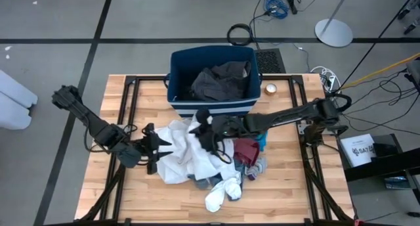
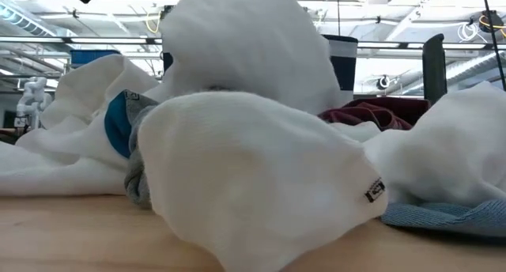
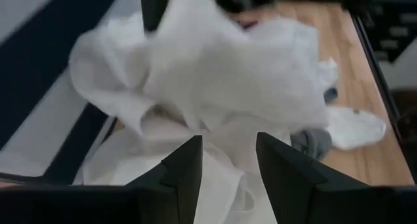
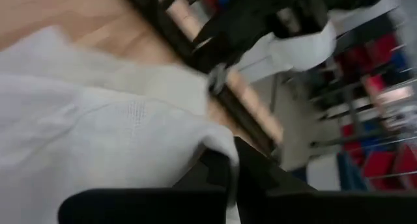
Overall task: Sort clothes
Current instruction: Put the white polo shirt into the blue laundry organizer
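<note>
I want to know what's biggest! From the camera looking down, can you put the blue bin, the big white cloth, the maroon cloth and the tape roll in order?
1. Navy fabric bin
2. White garment
3. Maroon garment
4. Small tape roll

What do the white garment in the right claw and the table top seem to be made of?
White garment: soft knit fabric, matte, likely cotton; fine ribbed weave shows and it drapes in folds from the shut right claw. Table top: pale wooden planks with visible grain, smooth, on a black frame.
</note>
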